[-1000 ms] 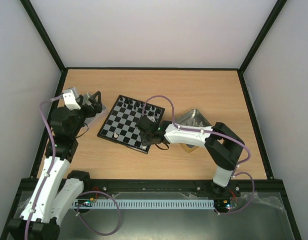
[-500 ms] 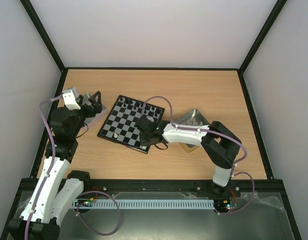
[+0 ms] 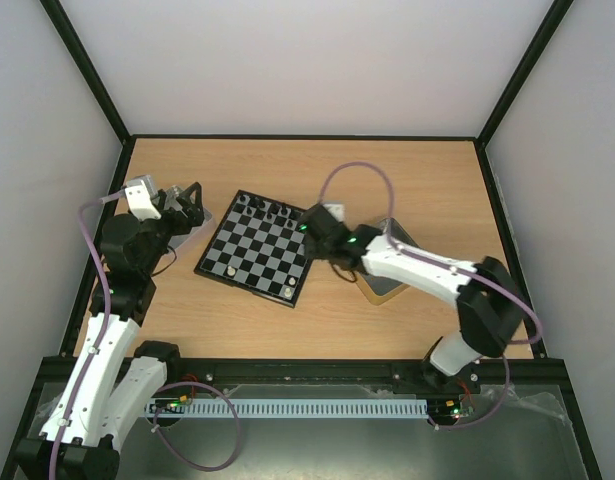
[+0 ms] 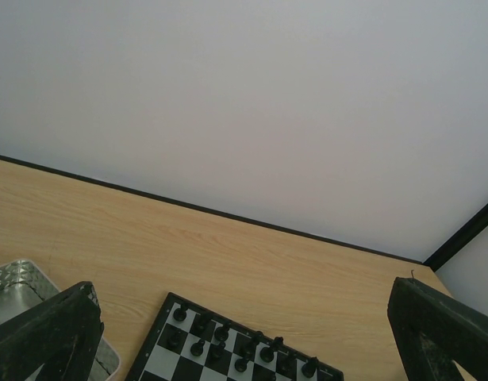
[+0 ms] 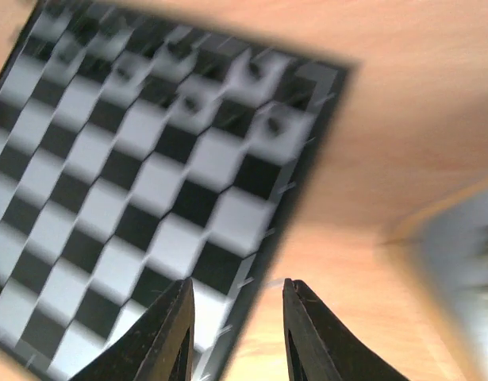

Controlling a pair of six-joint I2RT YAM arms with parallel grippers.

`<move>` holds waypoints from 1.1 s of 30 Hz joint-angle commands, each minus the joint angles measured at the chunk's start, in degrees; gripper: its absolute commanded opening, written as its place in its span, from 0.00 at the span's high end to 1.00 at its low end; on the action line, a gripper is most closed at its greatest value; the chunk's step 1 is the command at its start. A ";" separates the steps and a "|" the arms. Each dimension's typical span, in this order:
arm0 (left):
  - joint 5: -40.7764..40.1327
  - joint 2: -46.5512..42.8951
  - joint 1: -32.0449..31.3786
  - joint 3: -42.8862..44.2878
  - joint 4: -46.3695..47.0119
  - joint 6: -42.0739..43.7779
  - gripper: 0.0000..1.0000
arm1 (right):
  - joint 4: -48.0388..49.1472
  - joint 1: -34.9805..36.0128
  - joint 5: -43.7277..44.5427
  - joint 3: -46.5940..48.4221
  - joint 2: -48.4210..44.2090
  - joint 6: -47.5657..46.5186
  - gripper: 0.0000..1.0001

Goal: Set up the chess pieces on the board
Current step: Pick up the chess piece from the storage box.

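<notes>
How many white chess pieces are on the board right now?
3 white pieces on the board: one toward its near-left corner, the other two by its near-right corner. The right arm covers the far-right corner, so more may be hidden.

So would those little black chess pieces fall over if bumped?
Probably: the black chess pieces look tiny and upright, so a nudge likely tips them. Packed along one edge of the board, one may knock its neighbour.

Robot lab cell: framed white walls [image 3: 307, 60], wooden table [image 3: 387, 170].
</notes>
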 commanded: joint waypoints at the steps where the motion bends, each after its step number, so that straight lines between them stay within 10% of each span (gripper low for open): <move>1: -0.07 -0.67 0.31 -0.63 0.89 0.04 0.01 | -1.19 -8.89 8.98 -5.69 -8.59 2.91 0.70; 15: 0.19 -0.52 0.24 -0.72 1.07 -0.05 0.01 | 3.84 -30.89 -0.95 -14.54 -7.88 -2.91 0.69; 33: 0.03 -0.35 0.26 -0.63 0.98 0.04 0.00 | 6.99 -34.96 -0.27 -10.10 4.36 -9.13 0.81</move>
